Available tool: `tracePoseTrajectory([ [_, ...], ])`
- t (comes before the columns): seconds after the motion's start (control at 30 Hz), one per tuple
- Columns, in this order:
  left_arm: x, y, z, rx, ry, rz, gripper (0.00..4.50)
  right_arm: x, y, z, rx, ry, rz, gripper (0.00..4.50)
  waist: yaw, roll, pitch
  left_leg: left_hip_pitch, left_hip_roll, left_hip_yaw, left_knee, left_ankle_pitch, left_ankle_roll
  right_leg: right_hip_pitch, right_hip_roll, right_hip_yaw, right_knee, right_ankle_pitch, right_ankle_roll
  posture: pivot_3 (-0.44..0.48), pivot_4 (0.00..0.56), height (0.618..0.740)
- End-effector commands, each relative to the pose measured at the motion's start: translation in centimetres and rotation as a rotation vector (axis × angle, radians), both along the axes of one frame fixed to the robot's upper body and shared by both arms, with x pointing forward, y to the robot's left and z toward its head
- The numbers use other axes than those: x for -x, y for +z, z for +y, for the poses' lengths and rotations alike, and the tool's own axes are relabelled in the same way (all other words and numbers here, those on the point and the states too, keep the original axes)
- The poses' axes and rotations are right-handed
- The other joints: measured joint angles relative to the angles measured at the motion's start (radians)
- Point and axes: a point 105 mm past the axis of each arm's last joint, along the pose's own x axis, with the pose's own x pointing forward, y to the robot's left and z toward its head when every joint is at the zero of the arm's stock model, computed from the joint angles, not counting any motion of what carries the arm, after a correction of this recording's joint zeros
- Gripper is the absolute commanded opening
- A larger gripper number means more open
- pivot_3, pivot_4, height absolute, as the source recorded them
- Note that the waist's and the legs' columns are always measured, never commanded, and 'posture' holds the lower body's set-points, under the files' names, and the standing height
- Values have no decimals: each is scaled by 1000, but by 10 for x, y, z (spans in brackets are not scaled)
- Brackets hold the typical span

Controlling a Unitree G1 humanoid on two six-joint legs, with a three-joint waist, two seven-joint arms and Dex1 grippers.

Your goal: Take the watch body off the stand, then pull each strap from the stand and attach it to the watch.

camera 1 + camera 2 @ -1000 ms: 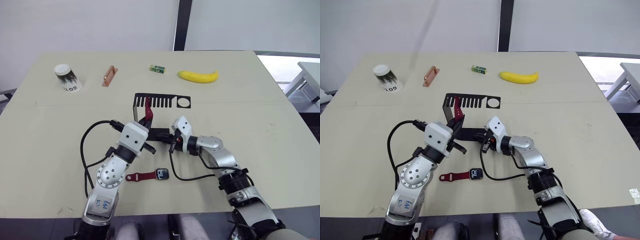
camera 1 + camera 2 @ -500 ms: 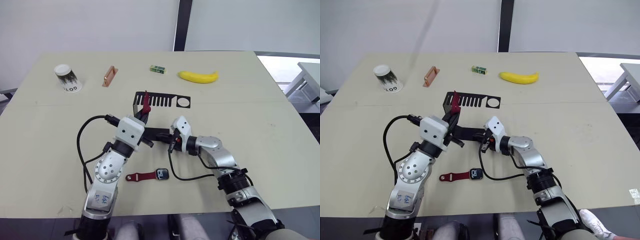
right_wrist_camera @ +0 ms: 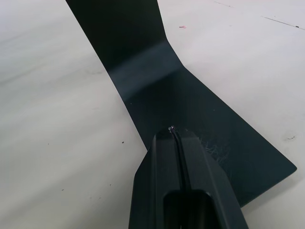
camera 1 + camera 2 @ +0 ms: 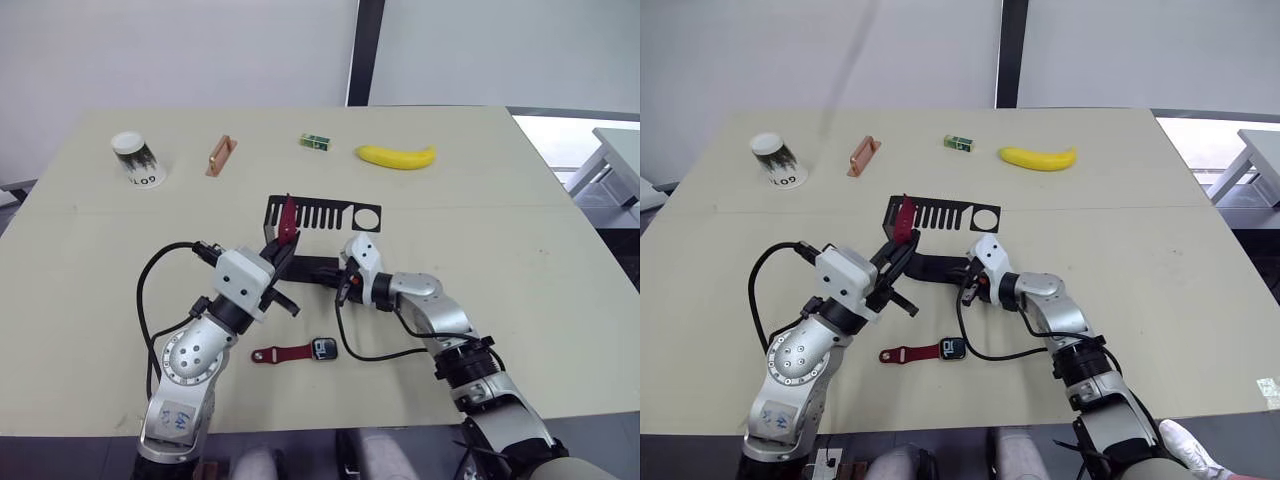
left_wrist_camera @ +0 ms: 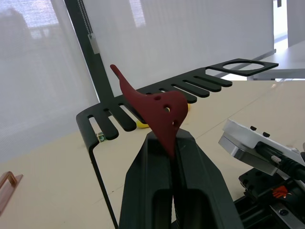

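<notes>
Above table (image 4: 100, 250), left gripper (image 5: 164, 136) lifted strap (image 5: 159, 112) clear

The stand (image 3: 157, 90) is formed of thin black sheet with a smooth, faintly glossy finish. The dark red strap (image 5: 159, 109) appears matt and rubbery; the table (image 4: 520, 230) is seen smooth and matt.

Stand (image 4: 322, 214) sits mid-table (image 4: 560, 270). Behind it: cup (image 4: 136, 160) far left, handle piece (image 4: 221, 155) left, small box (image 4: 315, 141) straight behind, banana (image 4: 397, 156) to the right. In front of the stand: watch body (image 4: 324, 348) with one strap (image 4: 281, 354) attached on its left. Second strap (image 4: 287, 217) is by the stand's left end, above the table.
</notes>
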Motion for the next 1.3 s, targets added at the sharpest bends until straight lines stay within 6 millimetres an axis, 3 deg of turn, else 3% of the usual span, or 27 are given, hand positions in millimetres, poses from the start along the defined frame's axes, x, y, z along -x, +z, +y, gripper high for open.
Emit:
tracePoseTrajectory([
  [0.03,11,19,3,4,-32,-67,35,3,-40,-11,90,-65,134,0,0,0,0,0,0,0,0,0,0,0,0,0,0,0,0,0,150,738],
  [0.57,18,45,1,71,-176,-84,35,-1,-42,-11,86,-103,139,0,-3,0,0,0,1,0,0,0,-1,0,0,0,0,0,-1,0,150,738],
  [0.67,18,44,6,87,-163,-71,35,-1,-43,-11,85,-110,145,0,-3,0,0,0,1,0,0,0,-1,0,0,0,0,0,-1,0,150,738],
  [0.83,18,59,22,212,-176,-70,35,-1,-45,-11,85,-120,151,0,-2,0,0,0,1,0,-1,0,-1,0,0,0,-1,0,-1,0,150,738],
  [0.97,28,54,23,145,-279,-23,35,-3,-45,-11,86,-128,153,0,-1,0,0,0,1,-1,0,0,-1,0,0,0,-1,0,-1,0,150,738],
  [1.13,25,51,38,128,-262,11,35,-4,-46,-11,87,-130,156,0,-1,0,0,0,1,-1,0,0,-1,1,0,-1,-1,-1,-1,0,150,738],
  [1.3,35,33,42,82,-280,77,35,-5,-45,-9,84,-128,154,0,-3,1,0,0,1,-1,-1,0,-2,0,0,-1,-1,-1,-2,0,150,738],
])
